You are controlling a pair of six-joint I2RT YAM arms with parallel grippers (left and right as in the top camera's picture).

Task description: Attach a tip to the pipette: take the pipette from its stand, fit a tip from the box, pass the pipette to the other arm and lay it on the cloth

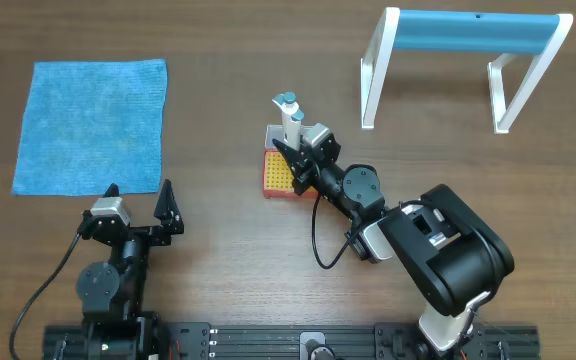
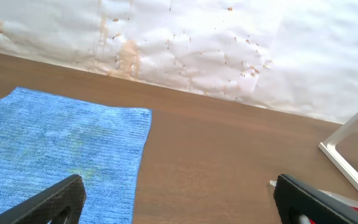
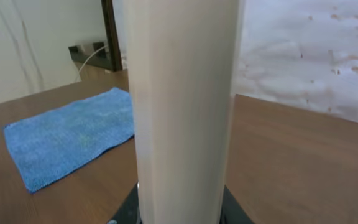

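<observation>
Near one tip box (image 1: 278, 179), the right gripper (image 1: 291, 148) holds one pipette (image 1: 290, 115).

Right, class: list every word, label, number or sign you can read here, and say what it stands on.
None: no readable text shows on the pipette, the tip box, the cloth or the stand.

My left arm (image 1: 118, 265) and right arm (image 1: 448, 250) are matte black with rounded joints, trailing black cables (image 1: 315, 245), pale grey wrist cameras (image 1: 108, 210) and dark wedge-shaped fingers (image 2: 48, 202).
</observation>
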